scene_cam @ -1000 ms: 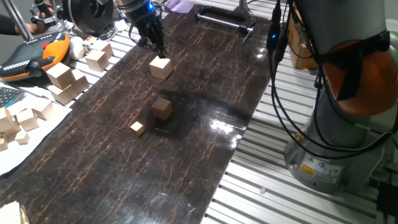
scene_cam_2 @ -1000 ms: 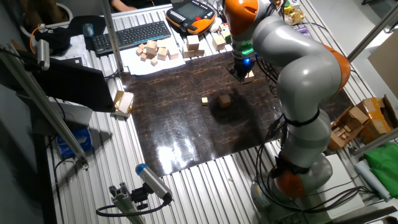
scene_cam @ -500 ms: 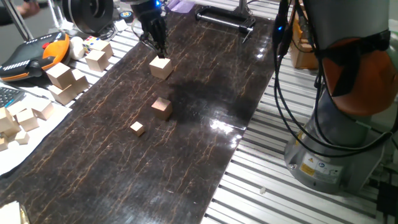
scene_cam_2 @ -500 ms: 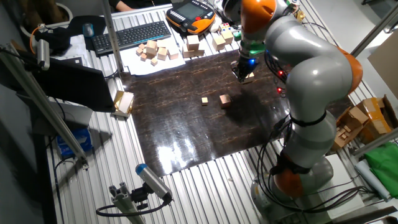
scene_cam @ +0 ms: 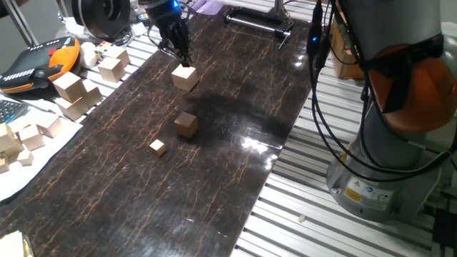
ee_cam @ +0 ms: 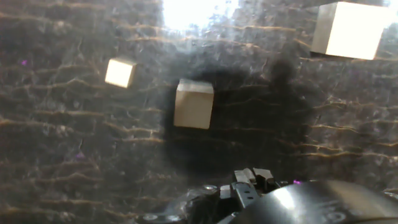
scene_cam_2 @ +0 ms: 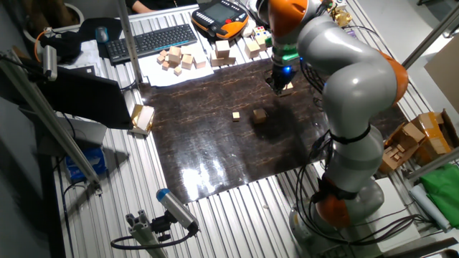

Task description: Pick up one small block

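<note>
The small block (scene_cam: 186,124), a reddish-tan wooden cube, sits flat on the dark tabletop.

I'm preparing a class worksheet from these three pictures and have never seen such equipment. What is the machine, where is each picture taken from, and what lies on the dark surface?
The machine is a robot arm ending in a two-finger gripper. Two pictures come from fixed cameras on different sides of the table; the third comes from a camera on the hand, looking down. Three wooden cubes lie on the dark mat: a larger pale cube off to one side of the gripper, the small block, slightly darker, in the middle, and a tiny pale cube. The gripper appears to hold nothing; whether it is open is unclear.
</note>
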You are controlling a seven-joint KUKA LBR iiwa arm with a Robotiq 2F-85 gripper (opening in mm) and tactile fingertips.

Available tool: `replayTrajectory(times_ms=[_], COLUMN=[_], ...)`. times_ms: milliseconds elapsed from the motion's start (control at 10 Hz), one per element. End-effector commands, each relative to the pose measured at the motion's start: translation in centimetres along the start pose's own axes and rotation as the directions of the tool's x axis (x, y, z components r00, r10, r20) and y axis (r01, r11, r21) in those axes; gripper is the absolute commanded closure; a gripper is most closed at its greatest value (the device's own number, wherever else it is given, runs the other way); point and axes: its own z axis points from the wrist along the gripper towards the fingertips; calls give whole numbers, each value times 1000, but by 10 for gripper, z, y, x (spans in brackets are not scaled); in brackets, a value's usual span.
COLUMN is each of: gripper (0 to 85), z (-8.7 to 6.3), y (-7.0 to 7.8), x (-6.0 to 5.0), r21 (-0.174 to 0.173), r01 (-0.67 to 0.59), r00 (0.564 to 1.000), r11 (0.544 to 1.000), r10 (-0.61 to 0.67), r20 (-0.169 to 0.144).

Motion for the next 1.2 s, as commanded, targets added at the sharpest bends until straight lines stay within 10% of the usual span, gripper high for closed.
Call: replayTrajectory(times_ms=[0, 500, 1100], gripper=[783, 273, 60], z=[0, 32, 120], y=[0, 25, 39], x=[0, -39, -58], r21=[-26, 15, 32], r01=[-48, -162, -165], r00=[999, 986, 980], r11=[998, 987, 986], r10=[49, 161, 160], r20=[3, 54, 120])
